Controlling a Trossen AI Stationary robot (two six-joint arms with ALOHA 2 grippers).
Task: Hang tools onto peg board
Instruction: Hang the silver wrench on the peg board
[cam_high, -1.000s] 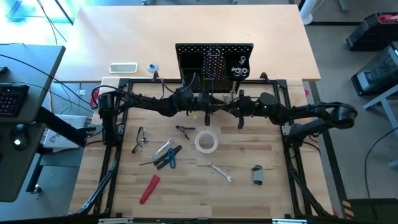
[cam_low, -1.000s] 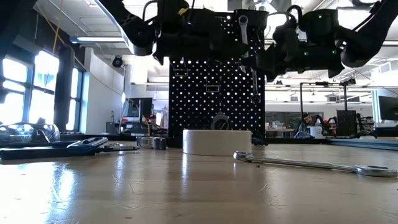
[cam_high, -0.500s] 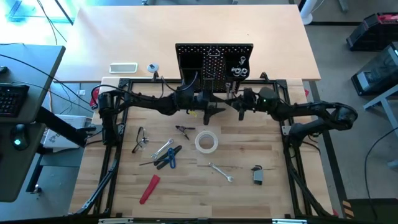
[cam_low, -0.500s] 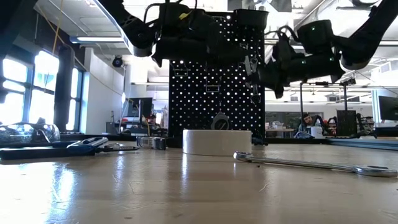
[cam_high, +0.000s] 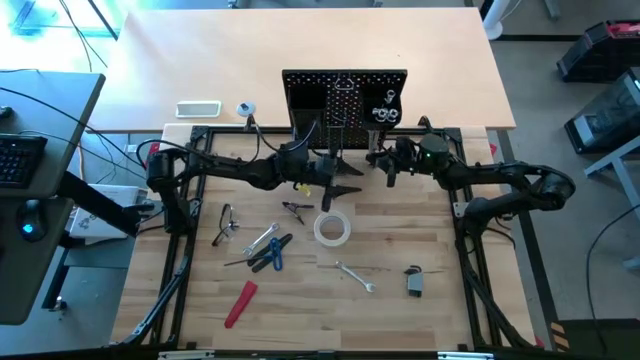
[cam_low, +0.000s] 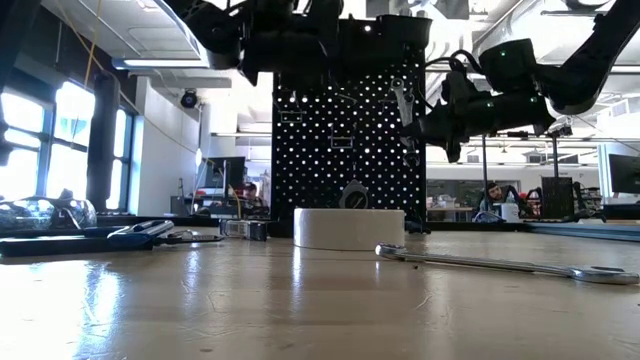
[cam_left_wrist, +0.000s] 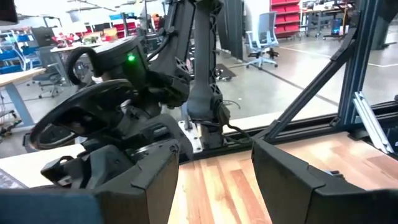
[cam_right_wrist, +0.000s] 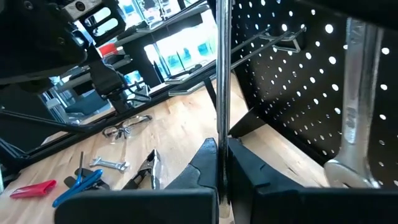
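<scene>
Right end effector is clamped on a thin silver wrench, held upright just before the peg board. Left end effector stands wide, empty. Recommend aligning the wrench's ring squarely with a wire hook before releasing.

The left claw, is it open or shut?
Open: the left claw shows a wide gap between its two dark fingers, with bare table between.

A light wooden desk carries a white tape roll, silver wrenches, blue-handled pliers, a red-handled tool, safety glasses and the upright peg board.
</scene>
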